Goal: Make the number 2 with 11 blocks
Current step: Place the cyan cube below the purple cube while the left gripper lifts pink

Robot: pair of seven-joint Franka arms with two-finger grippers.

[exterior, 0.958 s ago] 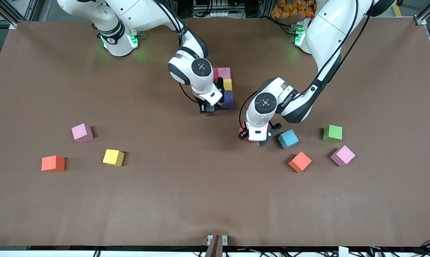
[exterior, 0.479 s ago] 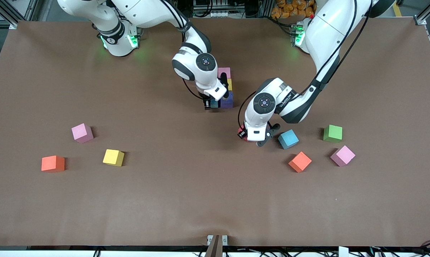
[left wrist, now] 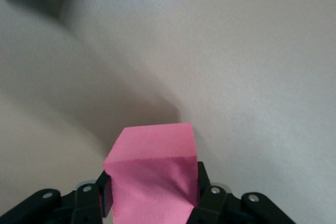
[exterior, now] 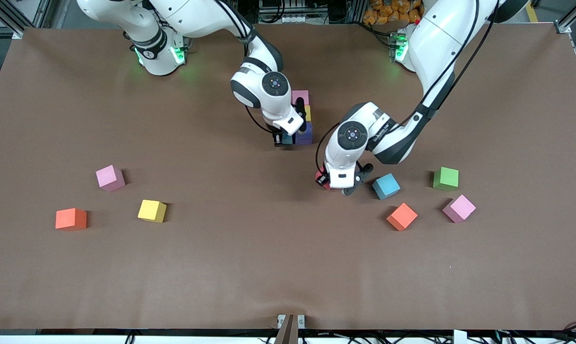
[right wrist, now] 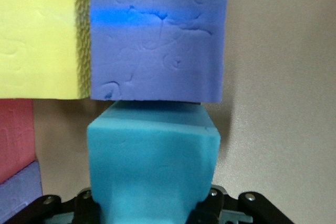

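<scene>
At the partly built number 2 (exterior: 301,119), a light blue cube (right wrist: 152,161) is held in the right gripper (exterior: 284,139) fingers against the purple cube (right wrist: 157,35) — neighbours could be shoved if pressed. The left gripper (exterior: 333,181), beside the loose blue cube (exterior: 386,186), is clamped on a red cube (left wrist: 152,177) — a skewed grip could slip.

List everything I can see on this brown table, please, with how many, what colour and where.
table: one, brown, under everything.
started digit: one cluster of touching cubes, pink, yellow and purple showing, mid-table near the arm bases.
pink cubes: two loose, one toward each end of the table.
orange cubes: two loose, one toward each end.
yellow cube: one loose, beside the right arm's end orange cube.
light blue cube: one loose, beside the left pincer.
green cube: one, toward the left arm's end.
right pincer: shut on a light blue block against the cluster's purple cube.
left pincer: shut on a red block.
</scene>
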